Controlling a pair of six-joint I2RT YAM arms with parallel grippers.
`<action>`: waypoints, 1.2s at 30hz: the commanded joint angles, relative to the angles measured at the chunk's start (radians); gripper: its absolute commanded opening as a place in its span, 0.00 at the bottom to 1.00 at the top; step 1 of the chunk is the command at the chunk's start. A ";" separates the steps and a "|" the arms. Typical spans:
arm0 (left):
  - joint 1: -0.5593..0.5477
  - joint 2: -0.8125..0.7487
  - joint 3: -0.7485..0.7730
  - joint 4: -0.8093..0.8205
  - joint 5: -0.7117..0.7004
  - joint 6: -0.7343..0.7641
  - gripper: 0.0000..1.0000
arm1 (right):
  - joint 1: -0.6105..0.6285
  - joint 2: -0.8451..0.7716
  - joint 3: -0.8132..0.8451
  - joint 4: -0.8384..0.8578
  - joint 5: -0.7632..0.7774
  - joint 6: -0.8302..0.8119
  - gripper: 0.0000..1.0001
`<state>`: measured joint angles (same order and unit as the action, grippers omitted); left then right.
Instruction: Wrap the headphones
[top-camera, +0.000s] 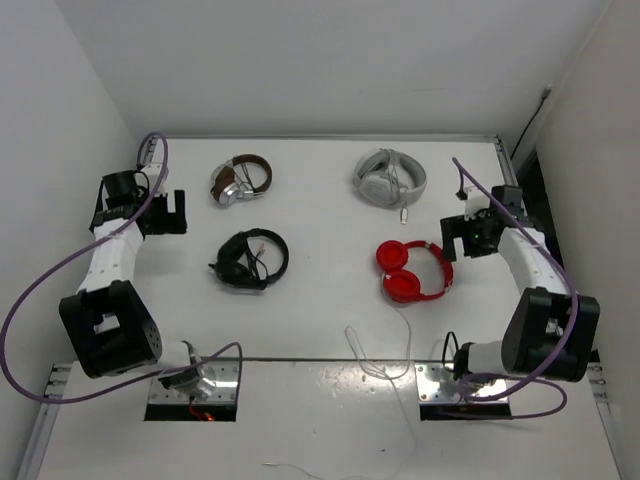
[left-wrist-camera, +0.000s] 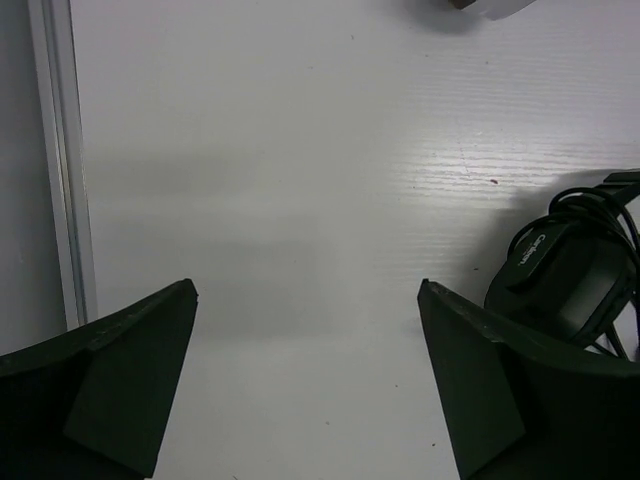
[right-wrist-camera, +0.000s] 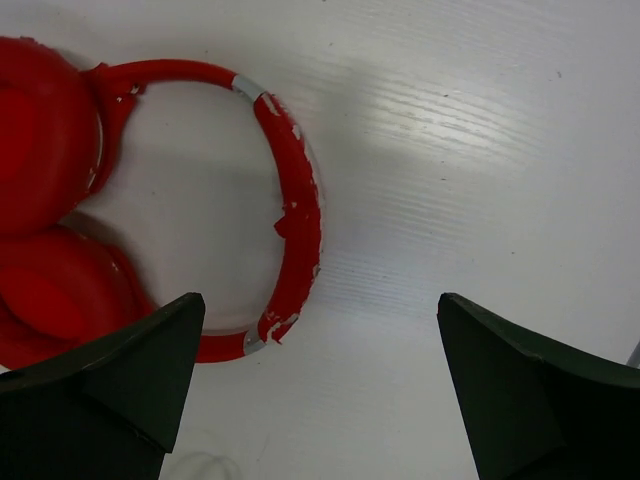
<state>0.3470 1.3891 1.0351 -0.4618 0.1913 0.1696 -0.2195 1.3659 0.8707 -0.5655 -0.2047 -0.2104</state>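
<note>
Right gripper (right-wrist-camera: 320, 300): two dark fingers at the lower corners of the right wrist view, spread wide apart, with part of the red headband and bare table (right-wrist-camera: 480, 150) between them. Red headphones (top-camera: 412, 268): right of centre in the overhead view, lying flat just left of the right gripper and not touched by it; in the wrist view the two earcups (right-wrist-camera: 40, 160) fill the left edge, one above the other, and the thin headband (right-wrist-camera: 300, 220) (red coating chipped, pale patches showing) curves through the middle. White cable (top-camera: 400, 345): trails loose from the earcups toward the bottom edge of the overhead view, unwound. Left gripper (left-wrist-camera: 307, 285): fingers likewise spread wide, holding nothing, over white surface at the left side of the overhead view. Black headphones (left-wrist-camera: 565, 270): right edge of the left wrist view, partly behind the finger at lower right. Brown-and-silver headphones (top-camera: 240, 180): upper left of centre overhead. White-grey headphones (top-camera: 390, 178): upper right of centre, above the red pair
</note>
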 joint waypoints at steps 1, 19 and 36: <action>0.006 -0.058 0.005 0.012 0.030 0.013 0.99 | 0.038 0.013 0.037 -0.025 0.004 -0.043 0.99; 0.006 -0.013 0.039 -0.026 0.030 0.031 0.99 | 0.091 0.401 0.185 -0.051 0.076 -0.064 0.72; 0.006 0.068 0.075 0.011 -0.045 0.031 0.99 | 0.128 0.461 0.125 0.010 0.166 -0.001 0.56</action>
<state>0.3470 1.4536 1.0664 -0.4831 0.1623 0.1989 -0.0937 1.7996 1.0058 -0.5804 -0.0540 -0.2314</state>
